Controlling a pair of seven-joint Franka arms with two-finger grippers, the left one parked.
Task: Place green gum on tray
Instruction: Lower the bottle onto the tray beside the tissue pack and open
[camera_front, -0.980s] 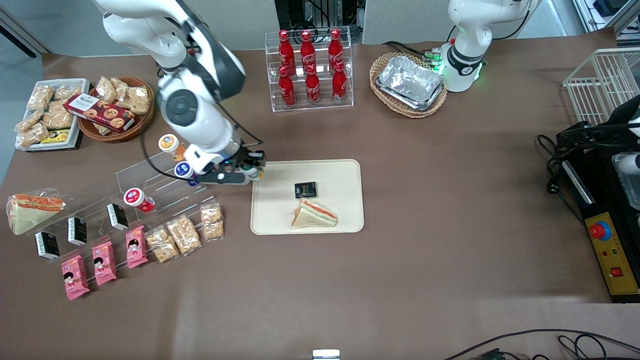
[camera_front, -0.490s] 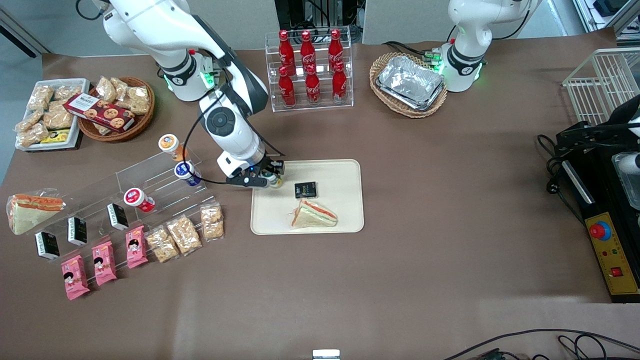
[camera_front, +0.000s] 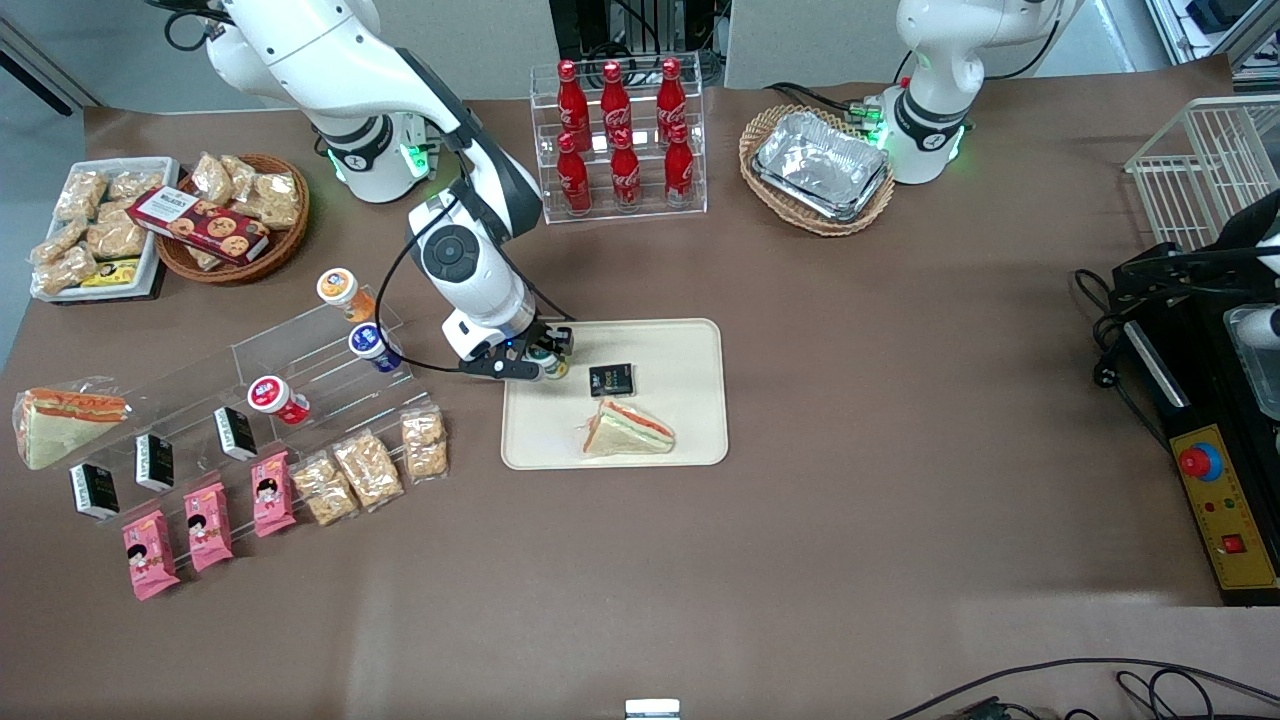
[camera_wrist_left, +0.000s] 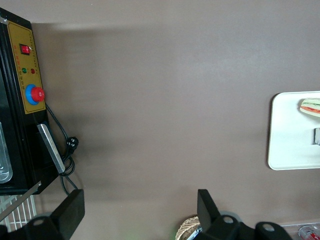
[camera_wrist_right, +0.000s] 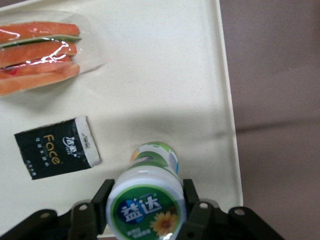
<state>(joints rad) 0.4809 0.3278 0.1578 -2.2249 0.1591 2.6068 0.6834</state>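
The green gum (camera_wrist_right: 146, 205) is a pale canister with a green-and-white lid bearing a yellow flower. It sits between the fingers (camera_wrist_right: 100, 197) of my gripper (camera_wrist_right: 146, 200), which is shut on it. The canister hangs over the cream tray (camera_wrist_right: 165, 90), close to the rim nearest the working arm's end. In the front view the gripper (camera_front: 545, 360) holds the gum (camera_front: 548, 362) over the tray (camera_front: 680, 440), beside a black packet (camera_front: 611, 380).
A wrapped sandwich (camera_front: 627, 430) and the black packet (camera_wrist_right: 57, 147) lie on the tray. An acrylic rack with orange-lidded (camera_front: 338, 287), blue-lidded (camera_front: 368, 341) and red-lidded (camera_front: 268, 394) canisters stands toward the working arm's end. A cola bottle rack (camera_front: 618, 140) and a foil-tray basket (camera_front: 818, 168) stand farther back.
The gripper has carried the green gum from the tray's edge by the acrylic rack to a spot over the tray, and the arm has reached further over the tray and lowered.
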